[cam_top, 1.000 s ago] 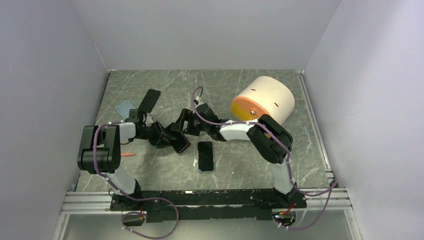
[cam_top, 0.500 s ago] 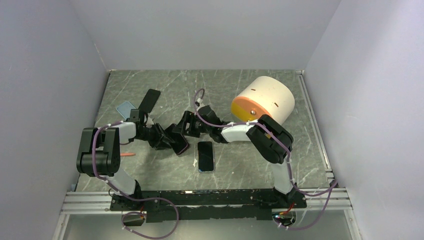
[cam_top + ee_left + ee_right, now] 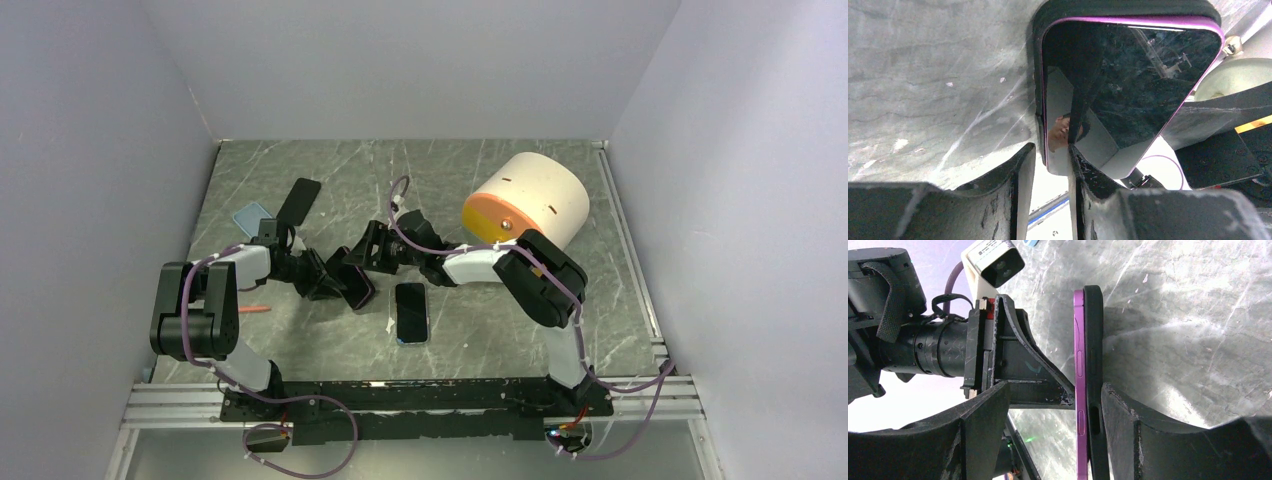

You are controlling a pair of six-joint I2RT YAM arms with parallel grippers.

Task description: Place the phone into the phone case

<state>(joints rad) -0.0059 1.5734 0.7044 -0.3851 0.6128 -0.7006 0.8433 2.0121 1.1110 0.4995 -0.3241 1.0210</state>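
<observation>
A purple-edged phone [image 3: 1078, 340] stands on edge against a black phone case [image 3: 1093, 340], mid-table between both arms [image 3: 357, 288]. Its purple side shows in full beside the case. In the left wrist view the case rim [image 3: 1123, 7] frames the dark screen [image 3: 1128, 75]. My left gripper [image 3: 1050, 155] straddles the phone's lower edge. One finger touches the screen, and a thin gap separates the other from the case. My right gripper [image 3: 1055, 390] is open around both. Its right finger [image 3: 1128, 430] rests on the case back, while its left finger stands well clear.
A second dark phone [image 3: 411, 312] lies flat just right of the grippers. A black slab [image 3: 298, 203] and a light blue piece [image 3: 250, 215] lie at the back left. A large white cylinder with an orange end [image 3: 525, 200] lies at the back right. A small orange item [image 3: 256, 310] is near the left arm.
Both grippers have narrowed around the phone and case. The pair and both gripper tips have hardly moved.
</observation>
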